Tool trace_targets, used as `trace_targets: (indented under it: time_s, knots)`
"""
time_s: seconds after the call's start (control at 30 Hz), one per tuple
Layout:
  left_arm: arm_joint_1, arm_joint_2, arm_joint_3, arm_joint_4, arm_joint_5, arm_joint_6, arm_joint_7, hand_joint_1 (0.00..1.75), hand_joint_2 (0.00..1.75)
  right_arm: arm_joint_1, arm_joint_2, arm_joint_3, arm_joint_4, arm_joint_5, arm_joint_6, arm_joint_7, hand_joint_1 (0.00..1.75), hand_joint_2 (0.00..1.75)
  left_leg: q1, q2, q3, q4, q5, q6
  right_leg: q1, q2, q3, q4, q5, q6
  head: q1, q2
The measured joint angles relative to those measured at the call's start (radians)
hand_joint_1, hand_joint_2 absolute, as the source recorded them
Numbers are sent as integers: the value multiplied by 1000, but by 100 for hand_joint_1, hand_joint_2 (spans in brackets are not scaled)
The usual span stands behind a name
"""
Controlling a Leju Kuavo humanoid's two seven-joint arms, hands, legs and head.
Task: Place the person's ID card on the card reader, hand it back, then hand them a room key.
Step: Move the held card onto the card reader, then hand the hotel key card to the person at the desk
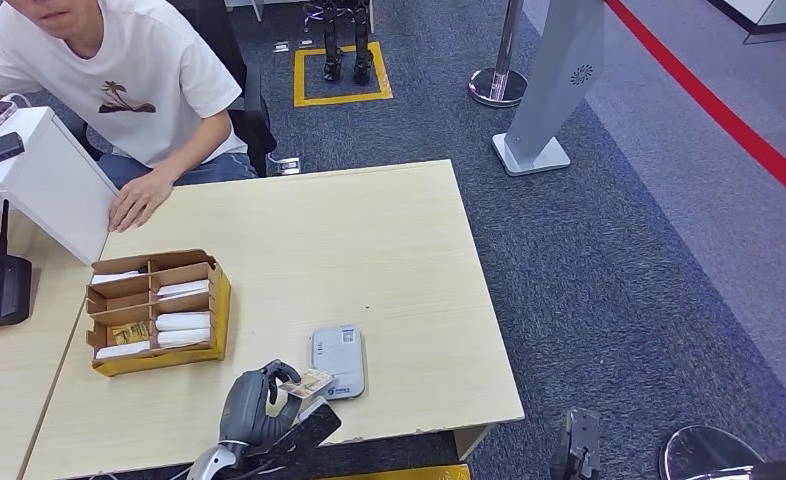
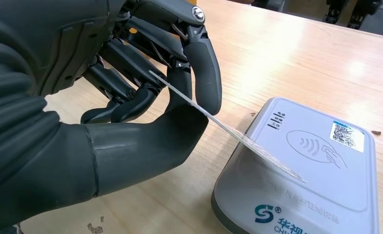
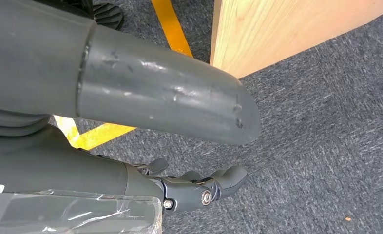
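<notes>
At the tabletop's (image 1: 389, 240) near edge, the left robot hand (image 1: 254, 400) pinches the ID card (image 1: 309, 383) over the card reader (image 1: 337, 360), while the right robot hand (image 3: 199, 187) hangs released.

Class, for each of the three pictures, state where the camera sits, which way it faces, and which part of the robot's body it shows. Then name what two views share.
Head view: high on the robot, facing forward and down at the table; left hand shows.
Left wrist view: behind the left hand, facing the card reader.
Right wrist view: at the hanging right hand, facing the carpet.
Shared by head and left wrist views: ID card, card reader.
</notes>
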Motion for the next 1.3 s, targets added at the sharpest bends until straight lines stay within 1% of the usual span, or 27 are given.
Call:
trace_targets:
  time_s: [0.6,1.3]
  knots:
    - [-2,-4,0,2,8,5,-3,175,175,0,0,0,-1,-9,-7,-2,0,0,0,0,0,0,0,0,0,0,0,0,0,0,0,0]
    - [22,-3,0,12,24,8,0,175,175,6,0,0,-8,-18,-8,-2,0,0,0,0,0,0,0,0,0,0,0,0,0,0,0,0]
